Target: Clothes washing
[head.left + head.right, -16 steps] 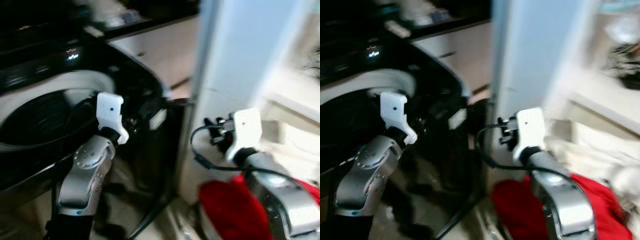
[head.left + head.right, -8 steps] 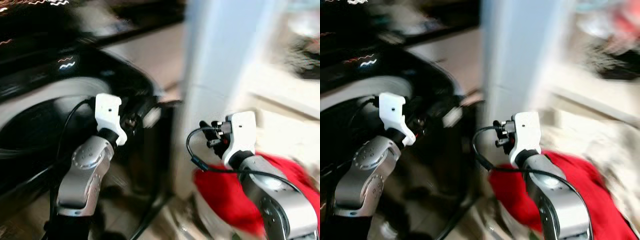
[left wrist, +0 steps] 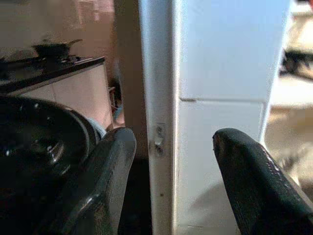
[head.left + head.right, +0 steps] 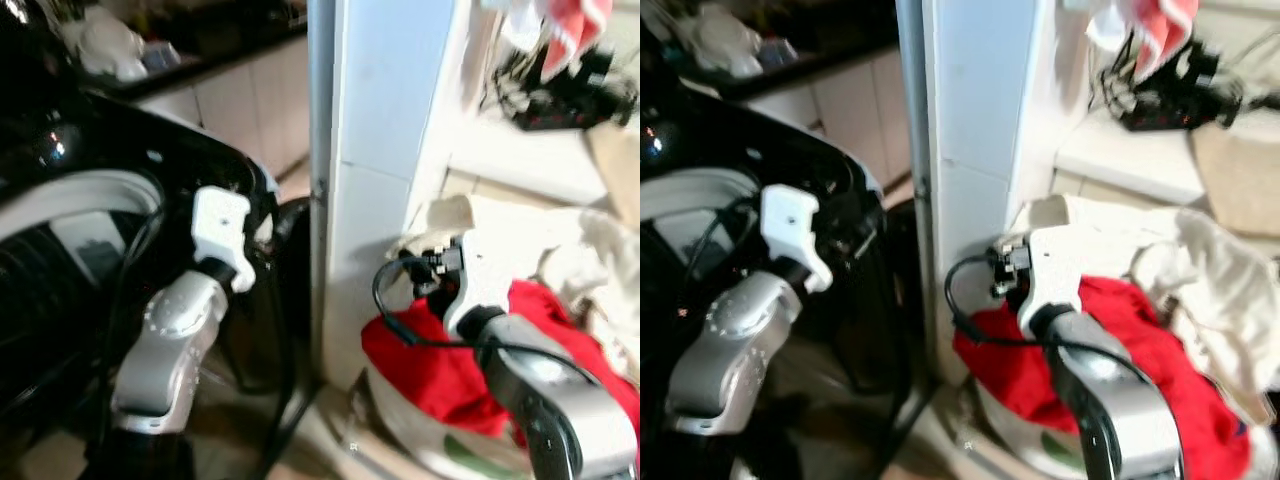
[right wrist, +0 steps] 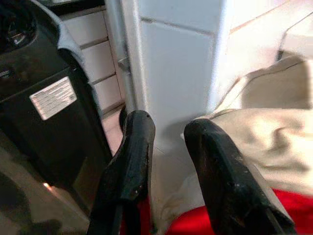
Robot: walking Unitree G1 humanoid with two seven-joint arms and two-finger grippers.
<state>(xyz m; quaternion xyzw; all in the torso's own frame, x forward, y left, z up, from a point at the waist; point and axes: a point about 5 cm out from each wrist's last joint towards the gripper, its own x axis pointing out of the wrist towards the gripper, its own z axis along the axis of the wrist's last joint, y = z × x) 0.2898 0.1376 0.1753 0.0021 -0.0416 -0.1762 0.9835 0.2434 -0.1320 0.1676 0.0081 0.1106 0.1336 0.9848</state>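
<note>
The black washing machine (image 4: 70, 250) with its round pale-rimmed door stands at the left. A red garment (image 4: 440, 365) lies in a pale basket (image 4: 1005, 440) on the floor at the right, under a cream cloth (image 4: 1200, 270). My left gripper (image 3: 173, 142) is raised beside the washer's right side, facing the white pillar (image 4: 385, 140); its fingers (image 3: 115, 161) are open and empty. My right gripper (image 5: 168, 125) hovers over the near edge of the basket, by the pillar's foot. It is open, with nothing between its fingers (image 5: 137, 147).
A metal strip (image 3: 156, 132) runs down the pillar's corner, with a gap between it and the washer. Behind the washer are pale cabinets (image 4: 250, 100) under a dark counter. At the back right, a low white ledge (image 4: 1130, 150) carries a black object (image 4: 1170, 85), with cloths (image 4: 1140, 25) hanging above.
The whole picture has swung and sharpened, so the camera has turned right. More of the basket, red garment and cream cloth shows. Both arms keep the same raised pose.
</note>
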